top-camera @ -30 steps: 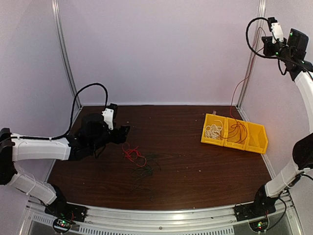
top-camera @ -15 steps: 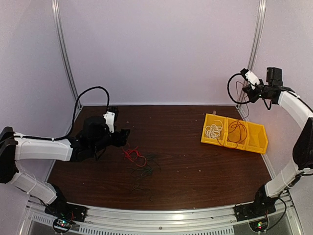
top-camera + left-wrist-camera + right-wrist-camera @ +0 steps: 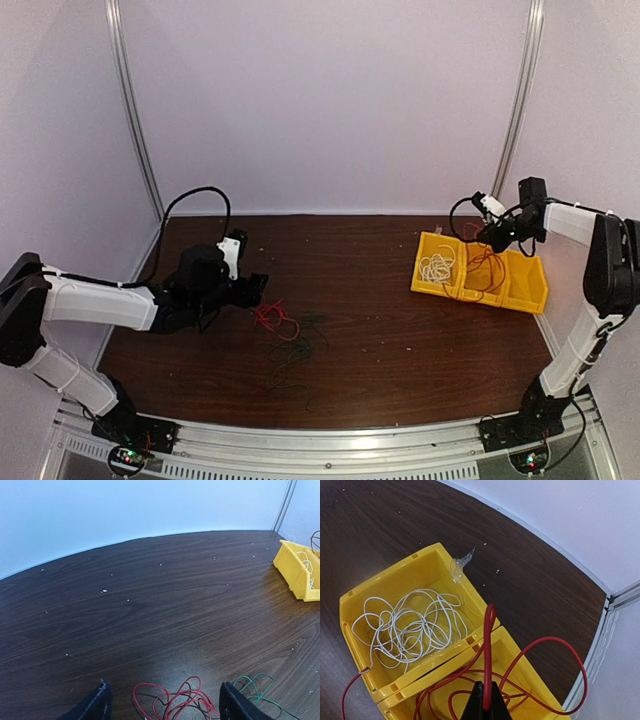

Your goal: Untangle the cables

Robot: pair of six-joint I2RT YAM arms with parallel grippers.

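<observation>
Left claw point(image 3: 256, 289) is wide open, empty, low over the worktop point(image 3: 150, 605) with the red tangle point(image 3: 172, 702) dead ahead between its fingers point(image 3: 97, 706), so it's way nearer. Right claw point(image 3: 484, 706) is pinched shut on another red cable point(image 3: 488, 650) over the yellow bin point(image 3: 390, 574), well off.

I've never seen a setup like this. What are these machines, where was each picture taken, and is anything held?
Two robot arms stand at the edge of a table. The wide picture looks down from above; the others come from a camera on each wrist. The right gripper is shut on a red cable over yellow bins; a white cable lies in one. The left gripper is open, empty, near a second red cable and a green cable on the table.
</observation>
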